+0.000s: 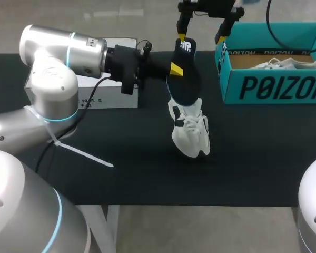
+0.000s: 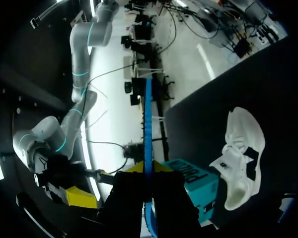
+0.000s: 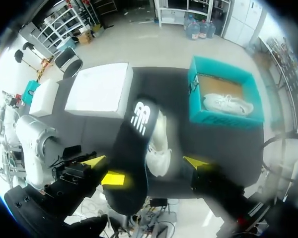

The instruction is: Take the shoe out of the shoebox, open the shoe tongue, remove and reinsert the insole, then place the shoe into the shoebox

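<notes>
A black table point(image 1: 147, 179) fills most of the frame. At its upper left sits a white box point(image 1: 110, 97), with a smaller white box point(image 3: 43, 96) just beside it. A spare white shoe point(image 1: 284, 64) lies at the upper right.

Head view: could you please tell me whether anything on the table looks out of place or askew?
The black insole is out of the white shoe that lies on the table, and the left gripper holds it in the air above that shoe. Nothing looks spilled or damaged.
</notes>
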`<move>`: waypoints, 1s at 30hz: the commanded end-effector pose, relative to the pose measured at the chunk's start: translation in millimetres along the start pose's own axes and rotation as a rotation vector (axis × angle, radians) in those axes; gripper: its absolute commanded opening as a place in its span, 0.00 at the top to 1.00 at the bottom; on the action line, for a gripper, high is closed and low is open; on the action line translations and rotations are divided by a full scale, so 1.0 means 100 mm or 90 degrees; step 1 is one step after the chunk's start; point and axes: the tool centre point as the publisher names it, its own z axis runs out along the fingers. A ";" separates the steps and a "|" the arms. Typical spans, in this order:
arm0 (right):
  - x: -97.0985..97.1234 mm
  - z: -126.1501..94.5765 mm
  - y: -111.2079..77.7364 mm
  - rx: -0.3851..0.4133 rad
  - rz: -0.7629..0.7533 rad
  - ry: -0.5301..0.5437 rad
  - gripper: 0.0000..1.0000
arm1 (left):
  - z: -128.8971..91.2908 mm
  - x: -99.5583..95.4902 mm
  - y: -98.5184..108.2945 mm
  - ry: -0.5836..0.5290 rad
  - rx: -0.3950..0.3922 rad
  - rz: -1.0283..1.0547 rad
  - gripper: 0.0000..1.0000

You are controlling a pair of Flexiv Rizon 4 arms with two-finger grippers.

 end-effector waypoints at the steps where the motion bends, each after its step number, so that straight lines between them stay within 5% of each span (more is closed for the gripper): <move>1: -0.08 0.02 -0.01 0.002 0.003 0.012 0.00 | -0.11 0.01 -0.11 -0.019 -0.019 -0.045 1.00; 10: -0.18 -0.01 -0.01 -0.046 0.018 0.056 0.00 | -0.16 -0.04 -0.07 -0.024 -0.049 -0.178 1.00; 17: -0.19 0.00 -0.01 -0.040 0.009 0.058 0.00 | -0.21 -0.08 0.14 0.003 -0.064 -0.427 1.00; 30: -0.24 -0.03 0.00 -0.049 0.015 0.068 0.00 | -0.21 -0.08 0.14 0.003 -0.064 -0.427 1.00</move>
